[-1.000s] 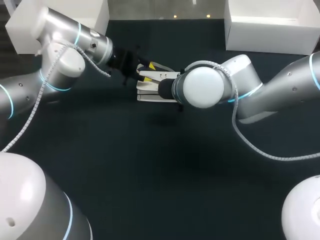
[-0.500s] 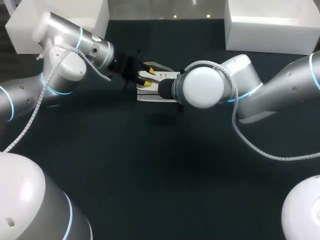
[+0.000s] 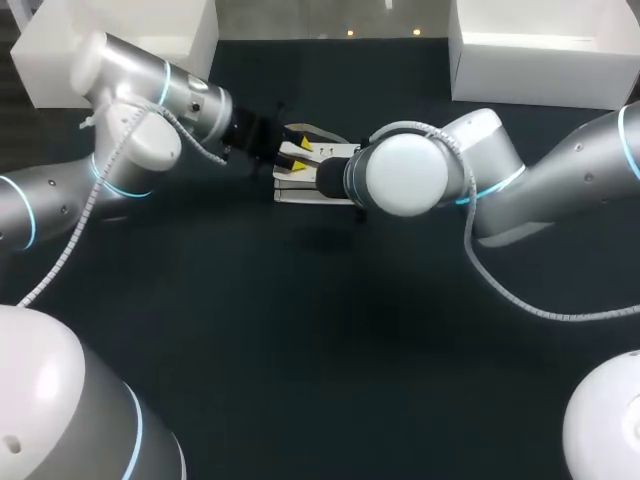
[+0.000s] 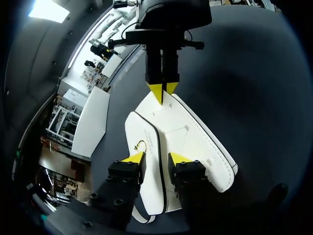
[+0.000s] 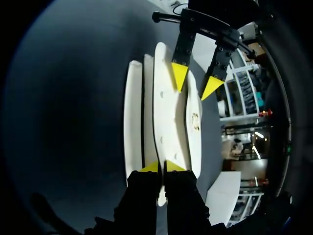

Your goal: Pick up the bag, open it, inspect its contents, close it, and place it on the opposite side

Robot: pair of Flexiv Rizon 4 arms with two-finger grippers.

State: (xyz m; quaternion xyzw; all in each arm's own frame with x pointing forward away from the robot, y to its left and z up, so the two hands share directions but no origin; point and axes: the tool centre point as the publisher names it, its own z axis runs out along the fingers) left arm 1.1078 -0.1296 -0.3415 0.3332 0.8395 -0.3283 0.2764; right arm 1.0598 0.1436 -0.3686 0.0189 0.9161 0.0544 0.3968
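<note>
The white bag (image 3: 300,190) (image 4: 188,142) (image 5: 168,112) lies flat on the dark table (image 3: 320,350), in its far middle part, with one arm at each end of it.

The right gripper (image 3: 340,172) (image 5: 161,166) (image 4: 164,90) is at the bag's right end. Its fingers are drawn narrow and pinch a thin white edge of the bag between the yellow tips. The right arm comes in low from the right, and its bulky wrist joint lies level just beside the bag.

The left gripper (image 3: 295,152) (image 4: 156,157) (image 5: 195,81) is at the bag's left end. Its fingers stand apart, one tip on either side of the bag's dark seam. I cannot tell whether they press on it. The left arm slants in from the left, with its elbow raised over the table.

Nearer than the bag, the table is a broad dark stretch. Beyond the bag, one white box (image 3: 535,60) sits at the far right and another white box (image 3: 150,30) at the far left. Both are well apart from the bag.
</note>
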